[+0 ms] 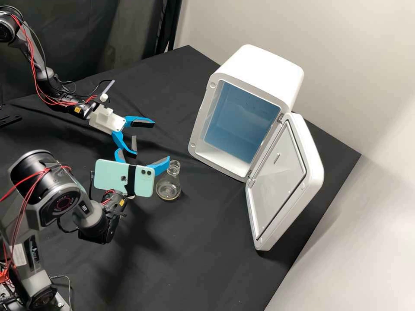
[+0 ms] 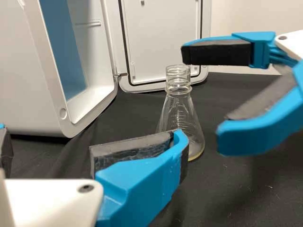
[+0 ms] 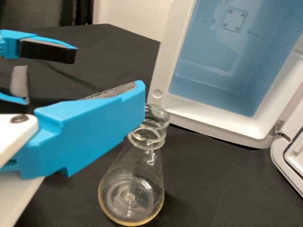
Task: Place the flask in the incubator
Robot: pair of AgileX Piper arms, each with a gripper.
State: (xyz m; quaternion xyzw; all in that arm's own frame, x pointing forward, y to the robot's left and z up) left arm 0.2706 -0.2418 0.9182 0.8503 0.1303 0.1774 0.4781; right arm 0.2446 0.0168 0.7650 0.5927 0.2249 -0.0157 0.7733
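- Toward the near left edge of the bench (image 1: 194, 255): right arm, dark grey. A pale teal phone (image 1: 123, 177) is strapped across its wrist.
- Right gripper (image 1: 143, 155): white body, two blue fingers spread wide, nothing between them. One fingertip lies just beside the neck of the flask; I cannot tell whether it touches.
- Flask (image 1: 168, 185): clear glass, conical, upright on the bench near the middle, just past the right gripper. Graduation marks run up its side and a faint yellowish ring shows at its base. It stands outside the incubator, in front of the open mouth and apart from it.
- Left gripper (image 1: 144, 137): white body, blue fingers with dark pads, spread wide and holding nothing. It hangs above the bench just beyond the right gripper, on the far side of the flask, and points toward it. Its arm comes in from the far left corner, with red wires along it.
- Door (image 1: 312, 172): white with a pale inner panel, swung fully open. It hangs from the hinge side of the incubator toward the near right edge of the bench.
- Incubator (image 1: 259, 69): white box with rounded corners and a light blue cavity, toward the far right edge of the bench. Its mouth faces the flask and both grippers.
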